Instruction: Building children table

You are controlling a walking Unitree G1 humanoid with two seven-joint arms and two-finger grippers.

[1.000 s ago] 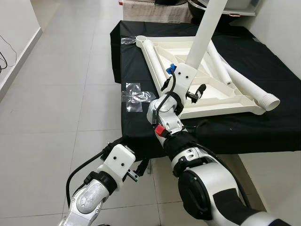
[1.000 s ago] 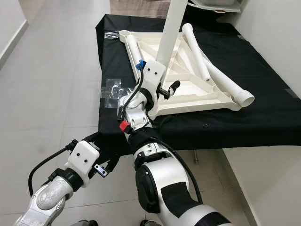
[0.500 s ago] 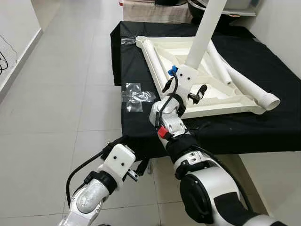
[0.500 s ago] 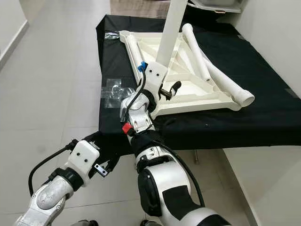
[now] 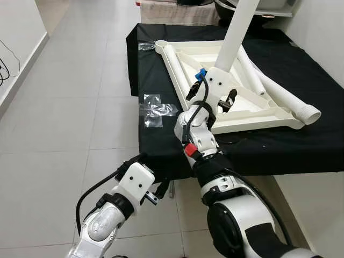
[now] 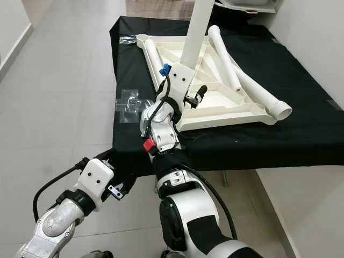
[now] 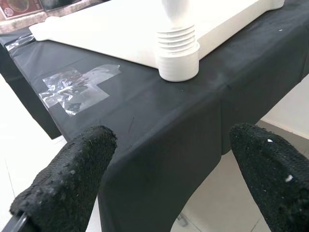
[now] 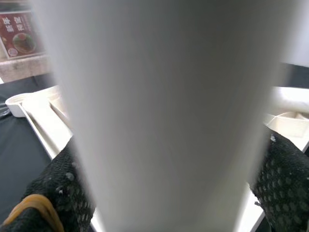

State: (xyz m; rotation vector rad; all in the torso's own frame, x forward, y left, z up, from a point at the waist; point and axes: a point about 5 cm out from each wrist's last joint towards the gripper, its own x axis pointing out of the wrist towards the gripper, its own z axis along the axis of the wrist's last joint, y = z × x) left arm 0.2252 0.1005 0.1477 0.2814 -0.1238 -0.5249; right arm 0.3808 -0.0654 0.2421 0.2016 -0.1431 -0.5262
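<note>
Item: white table leg (image 5: 236, 32), upper centre of frame, long axis near upright, foot at upturned table frame (image 5: 252, 110) on black tabletop (image 5: 156, 145). Our right hand (image 5: 223, 97) clamps leg low down, nearer arm. Our left hand (image 7: 169, 193) spread wide, empty, lower left, in front of tabletop edge.
</note>
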